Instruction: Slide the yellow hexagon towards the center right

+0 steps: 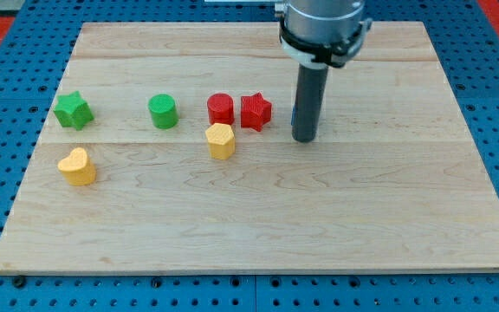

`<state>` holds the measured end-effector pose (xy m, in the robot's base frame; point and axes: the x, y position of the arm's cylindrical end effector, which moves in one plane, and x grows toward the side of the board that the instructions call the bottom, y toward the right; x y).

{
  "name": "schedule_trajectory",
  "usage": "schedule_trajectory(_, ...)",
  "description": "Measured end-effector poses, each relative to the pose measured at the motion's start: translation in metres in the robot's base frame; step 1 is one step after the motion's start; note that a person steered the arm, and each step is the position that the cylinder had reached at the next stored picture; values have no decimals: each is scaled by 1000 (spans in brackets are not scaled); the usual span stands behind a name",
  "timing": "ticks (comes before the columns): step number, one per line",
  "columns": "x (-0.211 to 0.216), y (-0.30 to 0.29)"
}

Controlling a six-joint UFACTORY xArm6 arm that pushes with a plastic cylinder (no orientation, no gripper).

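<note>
the rod's bare tip [305, 138] rests right of the red star [255, 112], gripping nothing; yellow hexagon [220, 140] sits mid-board.

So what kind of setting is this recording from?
Probably a robotics lab bench: a wooden board lies on blue perforated panels, with small coloured blocks such as the yellow hexagon, and my tip sits right of the red star.

A grey metal collar [323, 30] tops my dark cylindrical rod [308, 100].
</note>
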<state>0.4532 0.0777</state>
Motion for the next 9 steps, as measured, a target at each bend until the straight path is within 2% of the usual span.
schedule_trajectory(1,63,-14)
schedule_trajectory(2,75,-116)
schedule_trajectory(3,41,-178)
schedule_trajectory(4,26,-190)
schedule_trajectory(6,10,-156)
schedule_trajectory(7,2,-163)
schedule_trajectory(8,-4,-138)
schedule_trajectory(9,-4,-86)
